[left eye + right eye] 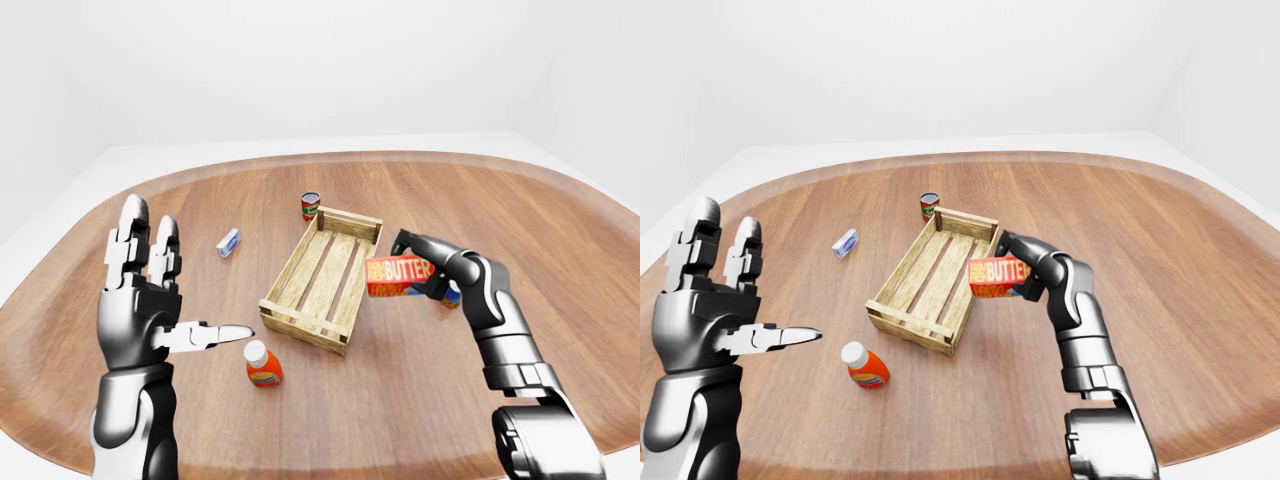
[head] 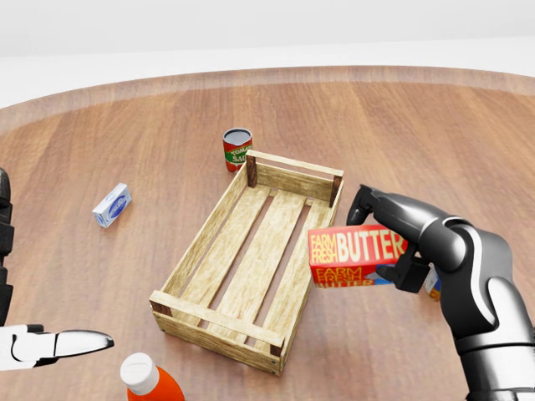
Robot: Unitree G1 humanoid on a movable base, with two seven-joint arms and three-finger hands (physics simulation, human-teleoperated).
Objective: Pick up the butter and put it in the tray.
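Note:
The butter is a red and orange box lettered FARM FRESH BUTTER. My right hand is shut on it and holds it in the air just right of the tray's right rail. The tray is an empty slatted wooden crate in the middle of the head view. My left hand is open and empty, raised with fingers spread at the left of the left-eye view, well away from the tray.
A red and green can stands just above the tray's top left corner. A small blue and white box lies to the tray's left. An orange bottle with a white cap stands below the tray. The round wooden table reaches across all views.

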